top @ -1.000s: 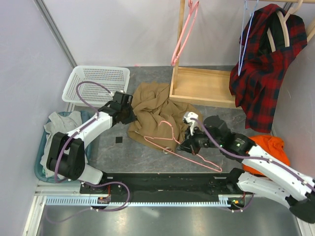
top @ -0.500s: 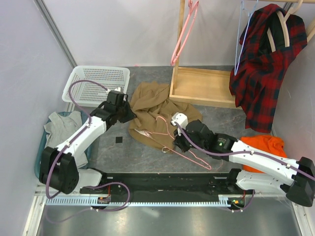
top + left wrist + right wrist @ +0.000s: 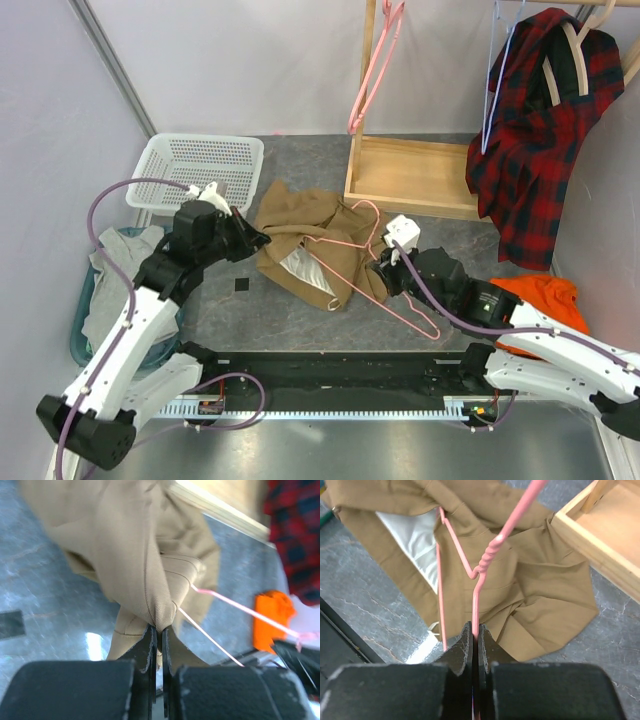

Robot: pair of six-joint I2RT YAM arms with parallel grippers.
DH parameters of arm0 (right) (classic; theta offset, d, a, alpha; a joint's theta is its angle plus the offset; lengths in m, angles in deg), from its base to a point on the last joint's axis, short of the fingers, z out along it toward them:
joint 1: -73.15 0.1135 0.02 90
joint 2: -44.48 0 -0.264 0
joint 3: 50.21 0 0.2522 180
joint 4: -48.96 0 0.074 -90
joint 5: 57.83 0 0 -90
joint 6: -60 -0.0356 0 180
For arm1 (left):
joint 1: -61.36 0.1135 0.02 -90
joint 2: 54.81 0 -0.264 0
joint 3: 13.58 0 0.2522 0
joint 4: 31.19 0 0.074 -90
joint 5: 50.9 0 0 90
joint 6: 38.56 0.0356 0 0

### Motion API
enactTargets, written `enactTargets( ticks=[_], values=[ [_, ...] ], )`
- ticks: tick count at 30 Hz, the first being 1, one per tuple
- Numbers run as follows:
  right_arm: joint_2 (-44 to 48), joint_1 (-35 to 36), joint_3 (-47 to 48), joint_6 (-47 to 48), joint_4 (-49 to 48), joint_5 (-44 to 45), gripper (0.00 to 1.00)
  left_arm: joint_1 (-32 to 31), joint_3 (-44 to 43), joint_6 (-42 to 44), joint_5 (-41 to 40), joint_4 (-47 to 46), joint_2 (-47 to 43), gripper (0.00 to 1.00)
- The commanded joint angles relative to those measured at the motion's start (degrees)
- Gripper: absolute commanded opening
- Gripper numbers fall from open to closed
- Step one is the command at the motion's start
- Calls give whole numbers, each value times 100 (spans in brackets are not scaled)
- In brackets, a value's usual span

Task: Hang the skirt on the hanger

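The tan-brown skirt [image 3: 312,245] lies crumpled on the grey floor, its pale lining showing. My left gripper [image 3: 256,238] is shut on the skirt's left edge and holds it lifted; in the left wrist view [image 3: 161,630] the cloth [image 3: 135,555] is pinched between the jaws. My right gripper [image 3: 381,272] is shut on the thin pink hanger [image 3: 408,310], which slants over the skirt's right side. In the right wrist view [image 3: 476,631] the jaws clamp the hanger's wire [image 3: 487,560] below its twisted neck, above the skirt [image 3: 535,600].
A white basket [image 3: 200,165] stands at the back left and a blue bin with a grey garment [image 3: 118,262] at the left. The wooden rack base [image 3: 415,178] is behind the skirt. A red plaid shirt [image 3: 535,130], a second pink hanger [image 3: 376,70] and a light-blue hanger [image 3: 495,85] hang above. An orange cloth [image 3: 530,295] lies at the right.
My left gripper has risen, pulling the skirt's edge up and exposing the lining. My right gripper has swung the hanger up, its hook now over the skirt.
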Motion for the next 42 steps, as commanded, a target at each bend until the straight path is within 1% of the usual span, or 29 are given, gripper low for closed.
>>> enactTargets(
  ticks=[1,2,5,8,9,10,11,12,13,15,16,17,19,20,21,23,25,28,30,33,34,37,41,42],
  values=[
    [353,-4,121,53,-220,305,0,-177,-369,-505,407,372,-625,2],
    [406,-4,147,80,-194,270,0,-204,-370,-697,381,398,-705,2],
    [354,-4,191,106,-185,217,0,-230,-282,-909,224,434,-942,2],
    [48,-4,148,80,-211,287,0,-221,86,-901,-304,268,-742,2],
    [-58,-4,121,54,-281,313,0,-221,174,-866,-392,171,-584,2],
    [-146,-4,69,1,-333,365,0,-230,306,-805,-497,66,-191,2],
    [-312,-4,34,-51,-395,392,0,-221,376,-752,-568,-48,13,2],
    [-375,-4,-10,-87,-552,418,0,-230,421,-708,-629,-328,250,2],
    [-428,-4,-106,-122,-649,462,0,-221,465,-655,-752,-435,653,2],
    [-525,-4,-160,-149,-878,454,0,-213,430,-515,-1295,-576,1103,2],
    [-543,-4,-204,-157,-966,436,0,-195,343,-479,-1420,-594,1288,2],
    [-586,-4,-221,-131,-1045,245,0,-178,290,-392,-1482,-638,1681,2],
    [-622,-4,-274,27,-1282,-98,0,-116,28,-321,-1518,-709,2070,2],
    [-665,-4,-283,53,-1362,-404,0,-99,-88,-243,-1465,-709,2359,2],
    [-692,-4,-292,158,-1423,-599,0,-90,-332,-207,-1447,-700,2519,2],
    [-753,5,-274,203,-1398,-828,0,-81,-545,-189,-1465,-709,2800,2],
    [-754,5,-327,247,-1336,-1066,0,-37,-817,-171,-1421,-683,2915,2],
    [-596,40,-415,229,-1169,-1172,0,16,-1064,-180,-1403,-665,3012,2],
    [-464,66,-450,212,-1003,-1181,0,77,-1152,-180,-1342,-647,3039,2],
    [-507,84,-415,247,-897,-1163,0,95,-1100,-154,-1272,-647,2995,2],
    [-560,93,-398,238,-914,-1024,0,86,-1056,-163,-1254,-639,2934,2],
    [-954,93,-336,229,-1186,-900,0,95,-880,-154,-1210,-647,2767,2],
    [-1324,110,-318,133,-1818,-242,0,95,-643,-48,-1122,-630,2556,2],
    [-1368,110,-353,133,-2037,-206,0,95,-529,-40,-1105,-621,2495,2]
  ],
)
